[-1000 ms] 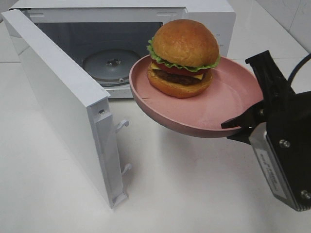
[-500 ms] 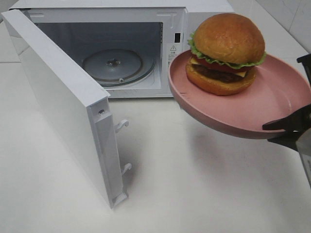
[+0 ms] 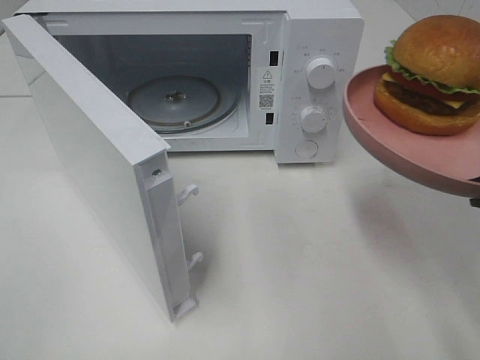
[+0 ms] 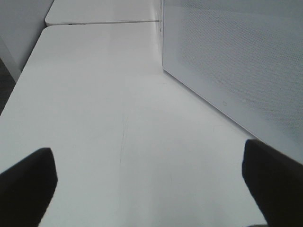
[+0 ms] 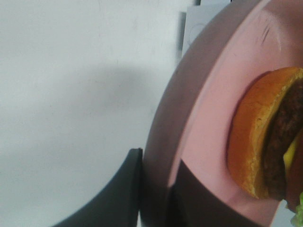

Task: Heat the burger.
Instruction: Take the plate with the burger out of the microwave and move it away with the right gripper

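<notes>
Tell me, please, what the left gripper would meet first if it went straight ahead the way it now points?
Probably nothing soon: the open left gripper points along bare white table. The open microwave door stands just off to one side, though depth is hard to judge.

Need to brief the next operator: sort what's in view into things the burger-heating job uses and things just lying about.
Belongs to the job:
- burger
- pink plate carrying it, pinched at the rim by the right hand
- microwave, door open, glass turntable bare

Just lying about:
- nothing else on the white table; the left hand hangs open, holding nothing
</notes>
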Robot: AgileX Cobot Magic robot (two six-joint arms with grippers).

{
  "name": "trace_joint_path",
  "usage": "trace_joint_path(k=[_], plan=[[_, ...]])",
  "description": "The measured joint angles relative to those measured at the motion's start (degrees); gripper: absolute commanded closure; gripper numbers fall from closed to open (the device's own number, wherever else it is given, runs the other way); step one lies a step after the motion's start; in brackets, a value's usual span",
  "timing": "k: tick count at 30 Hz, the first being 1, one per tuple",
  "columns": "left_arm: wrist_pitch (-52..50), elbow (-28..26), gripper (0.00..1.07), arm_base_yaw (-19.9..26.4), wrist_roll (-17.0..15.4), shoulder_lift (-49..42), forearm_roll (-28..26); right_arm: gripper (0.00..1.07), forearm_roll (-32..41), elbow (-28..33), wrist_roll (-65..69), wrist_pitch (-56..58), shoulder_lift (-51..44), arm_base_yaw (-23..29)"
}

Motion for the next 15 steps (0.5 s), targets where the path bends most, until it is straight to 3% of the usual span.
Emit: trace_joint_path(k=[6, 15], plan=[[0.0, 0.0, 0.07, 0.0, 0.0, 0.0, 0.0, 1.07, -6.65, 0.0, 10.94, 4.07, 0.0, 0.0], [0.0, 0.0, 0.07, 0.0, 0.0, 0.0, 0.0, 1.07, -8.59, 0.0, 22.8, 8.19, 0.0, 0.0]])
